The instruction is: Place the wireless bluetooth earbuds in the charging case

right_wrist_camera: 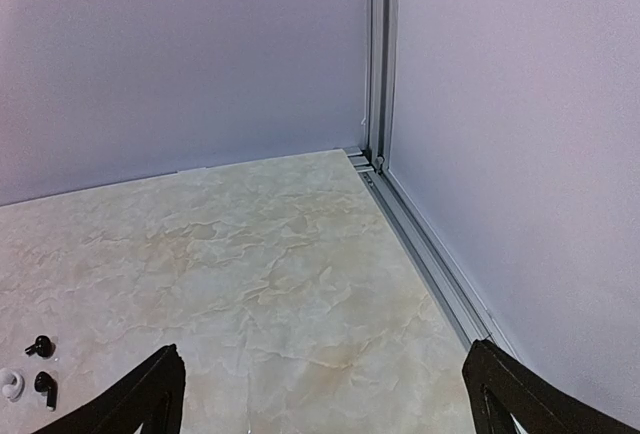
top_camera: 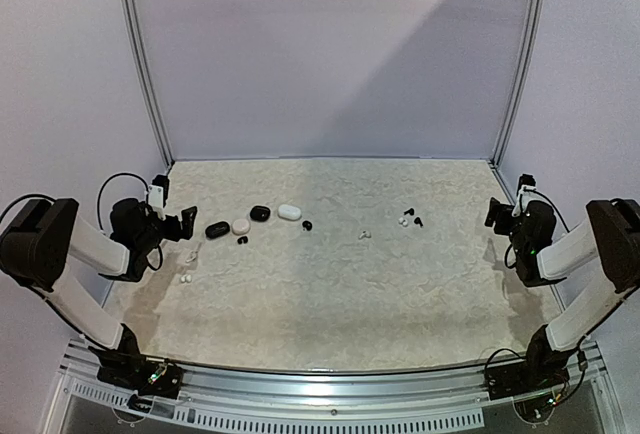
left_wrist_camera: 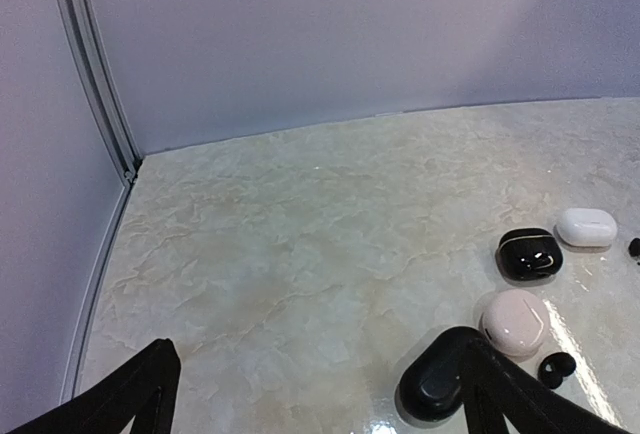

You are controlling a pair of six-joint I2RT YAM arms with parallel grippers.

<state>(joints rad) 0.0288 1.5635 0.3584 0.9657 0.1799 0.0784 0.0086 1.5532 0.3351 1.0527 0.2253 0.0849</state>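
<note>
Left gripper point(top_camera: 186, 224): jaws spread wide and empty, hovering low at the left edge of the marble-patterned table point(top_camera: 330, 304) and facing the row of cases, probably a ready pose before any reach
White earbuds point(top_camera: 184, 277): tiny pale pieces lying loose in front of the left arm, apart from every case; too small to count with certainty
Dark oval case point(left_wrist_camera: 436, 379): closed pebble shape lying flat, the nearest case to the left gripper, partly hidden by one finger in the wrist view
Pale pink case point(left_wrist_camera: 515, 321): closed, just beside the dark one
Two black earbuds: loose on the table just in front of the pink case, not inside anything
Glossy black case point(left_wrist_camera: 530, 254): farther back; it is unclear whether its lid is up
White case point(left_wrist_camera: 587, 226): closed, just to the right of the glossy one
Another black earbud point(top_camera: 306, 225): loose, near the white case
Pair of white earbuds point(top_camera: 365, 234): mid-table, well apart from all the cases
Earbud cluster point(right_wrist_camera: 40, 346): two black and one white lying together, far from the cases and nearer the right arm
Right gripper point(top_camera: 497, 216): jaws wide and empty, hovering at the right edge by the wall
Task state: no earbud can be seen seated in a case; it looks like the very start, and a lid will probably need opening first
</note>
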